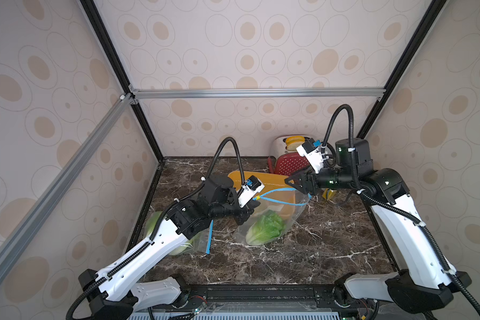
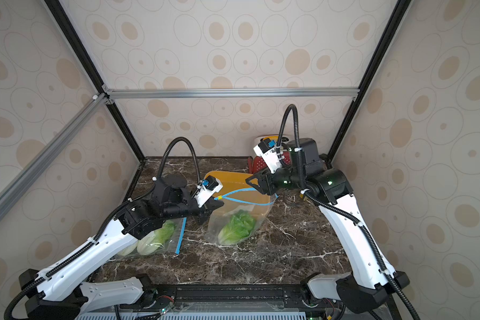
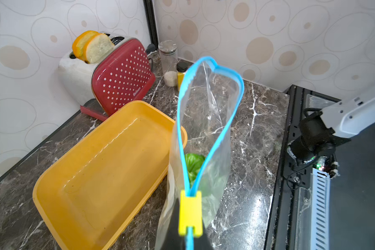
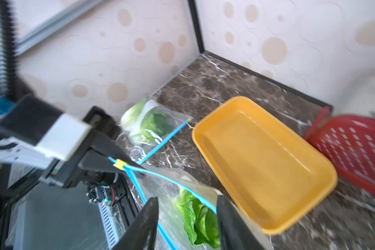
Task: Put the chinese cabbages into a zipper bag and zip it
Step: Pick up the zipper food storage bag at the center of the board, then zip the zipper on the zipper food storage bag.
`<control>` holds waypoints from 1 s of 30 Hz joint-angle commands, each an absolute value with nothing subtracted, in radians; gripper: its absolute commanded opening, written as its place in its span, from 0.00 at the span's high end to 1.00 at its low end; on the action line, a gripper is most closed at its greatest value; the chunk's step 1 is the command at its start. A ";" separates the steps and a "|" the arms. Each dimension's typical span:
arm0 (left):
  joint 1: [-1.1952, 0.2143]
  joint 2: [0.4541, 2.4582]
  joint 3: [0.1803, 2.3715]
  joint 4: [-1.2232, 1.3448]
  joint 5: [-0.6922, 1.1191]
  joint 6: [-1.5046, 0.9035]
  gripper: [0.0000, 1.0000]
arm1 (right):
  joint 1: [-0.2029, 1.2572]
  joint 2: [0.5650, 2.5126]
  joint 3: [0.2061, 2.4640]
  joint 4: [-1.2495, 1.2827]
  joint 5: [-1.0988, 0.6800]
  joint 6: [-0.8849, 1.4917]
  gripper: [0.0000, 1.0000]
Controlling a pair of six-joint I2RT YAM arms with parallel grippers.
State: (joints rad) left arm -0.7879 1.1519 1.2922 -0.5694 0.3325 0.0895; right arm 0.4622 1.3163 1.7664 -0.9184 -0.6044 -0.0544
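On the marble countertop (image 1: 316, 249): two bags, three chinese cabbages (image 2: 234, 227), two grippers.

One cabbage lies inside the raised zipper bag (image 1: 297, 210), whose mouth gapes. The left gripper (image 1: 254, 203) is clenched on the bag's single yellow slider (image 3: 190, 214) at one end of the blue zipper, and the right gripper (image 4: 186, 198) has its jaws apart, clear of the other end of the rim. The other two cabbages sit in the second bag (image 2: 175, 235), which lies flat under the left arm. Behind are one yellow tray (image 3: 108, 168), one red toaster (image 3: 121, 80) with two bread slices (image 3: 97, 47), and two jars (image 3: 169, 62).
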 commanded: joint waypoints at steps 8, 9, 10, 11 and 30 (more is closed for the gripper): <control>-0.772 1.181 1.417 -0.683 0.421 0.154 1.00 | 0.544 1.445 1.851 -0.923 -0.884 -0.303 0.48; -0.772 1.181 1.417 -0.685 0.423 0.155 1.00 | 0.557 1.457 1.859 -0.935 -0.885 -0.315 0.49; -0.771 1.183 1.419 -0.688 0.424 0.155 1.00 | 0.569 1.466 1.864 -0.945 -0.883 -0.327 0.49; -0.770 1.185 1.422 -0.694 0.425 0.155 1.00 | 0.582 1.476 1.867 -0.956 -0.881 -0.339 0.50; -0.770 1.218 1.463 -0.704 0.445 0.151 1.00 | 0.611 1.528 1.816 -0.989 -0.965 -0.388 0.62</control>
State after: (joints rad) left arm -0.7795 1.2209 1.4128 -0.7052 0.4221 0.1211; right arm 0.6025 1.5146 1.8202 -0.9855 -0.9283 -0.3515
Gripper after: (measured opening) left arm 0.047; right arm 0.387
